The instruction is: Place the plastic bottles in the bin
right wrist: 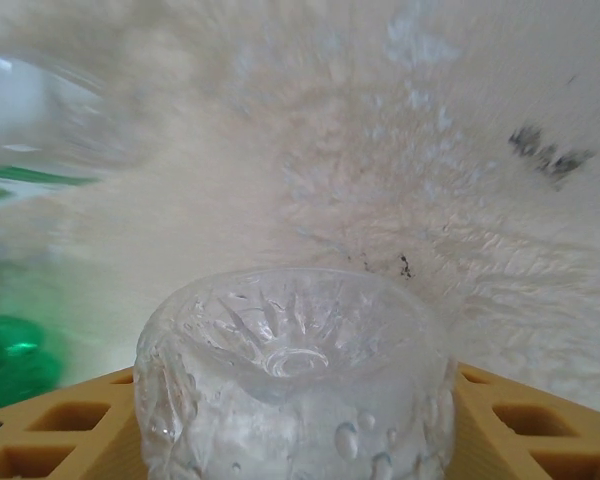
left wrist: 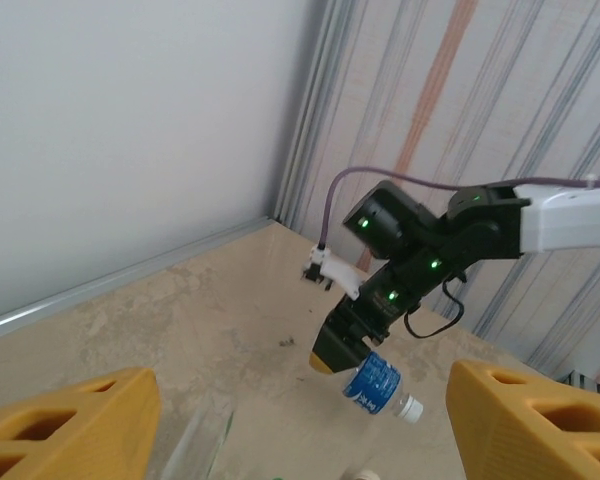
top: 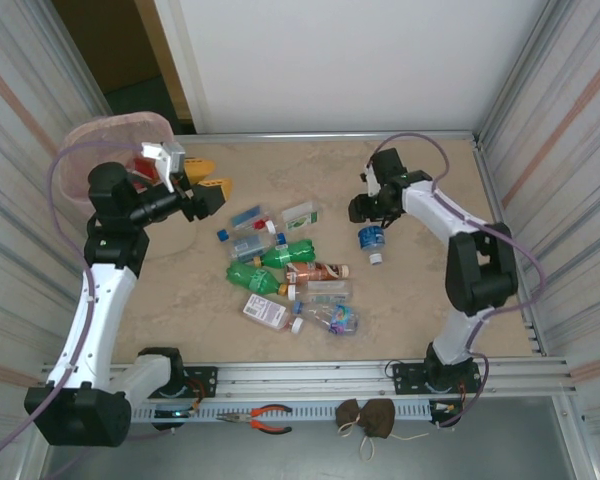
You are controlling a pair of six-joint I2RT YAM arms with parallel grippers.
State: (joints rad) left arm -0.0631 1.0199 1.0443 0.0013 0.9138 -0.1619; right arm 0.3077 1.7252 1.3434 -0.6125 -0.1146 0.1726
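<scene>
Several plastic bottles (top: 285,275), clear, green and orange-brown, lie in a heap at the middle of the table. My right gripper (top: 368,212) is shut on a clear bottle with a blue label (top: 370,238), white cap pointing down toward the near edge. In the left wrist view that bottle (left wrist: 378,383) hangs under the right gripper (left wrist: 342,345). Its clear ribbed base (right wrist: 295,390) sits between the yellow fingers (right wrist: 60,420). My left gripper (top: 208,180) is open and holds nothing, beside the pale pink bin (top: 88,140) at the far left. Its yellow fingers (left wrist: 540,420) stand wide apart.
Corrugated walls close in the left and right sides, with a white wall at the back. A metal rail (top: 310,375) runs along the near edge. Red-handled pliers (top: 265,418) and a brown pouch (top: 365,415) lie in front of it.
</scene>
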